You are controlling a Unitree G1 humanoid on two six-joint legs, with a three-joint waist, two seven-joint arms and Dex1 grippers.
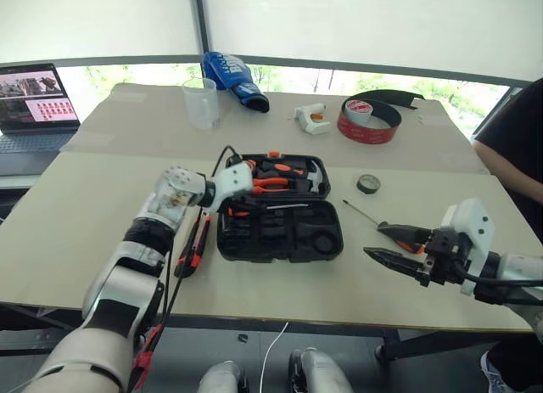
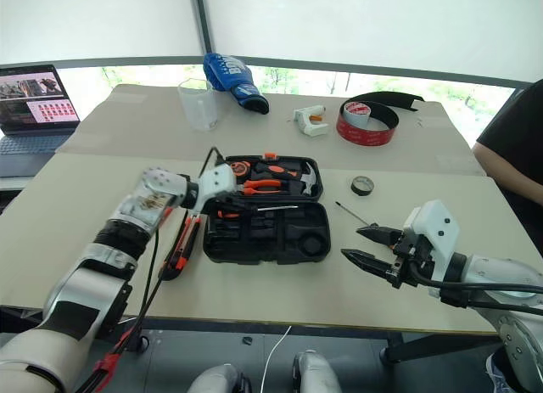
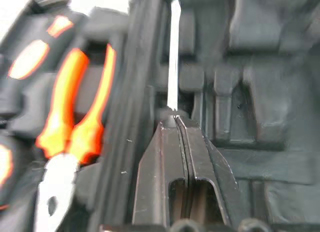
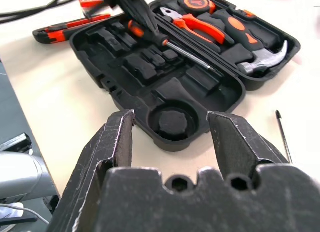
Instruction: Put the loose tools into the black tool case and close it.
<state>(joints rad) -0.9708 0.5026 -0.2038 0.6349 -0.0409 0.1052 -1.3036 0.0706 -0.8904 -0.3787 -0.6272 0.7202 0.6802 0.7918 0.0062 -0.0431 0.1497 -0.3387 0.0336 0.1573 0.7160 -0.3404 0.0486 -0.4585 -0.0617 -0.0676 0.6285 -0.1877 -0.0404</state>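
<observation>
Barely begun: black tool case (image 1: 280,219) open at table centre, left gripper (image 4: 131,11) clamped on one screwdriver (image 4: 165,41) over its slots, right gripper (image 1: 399,244) gaping empty; another screwdriver (image 1: 386,226), utility knife (image 1: 193,244), small tape roll (image 1: 368,183) loose outside.

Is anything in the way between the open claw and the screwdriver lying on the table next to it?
Nothing visible. The orange-and-black-handled screwdriver lies on bare table just beyond the right gripper, whose jaws stand open.

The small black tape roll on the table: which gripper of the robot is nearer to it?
Right. The open right gripper is just short of the small black tape roll; the shut left gripper is over the black tool case, farther away.
</observation>
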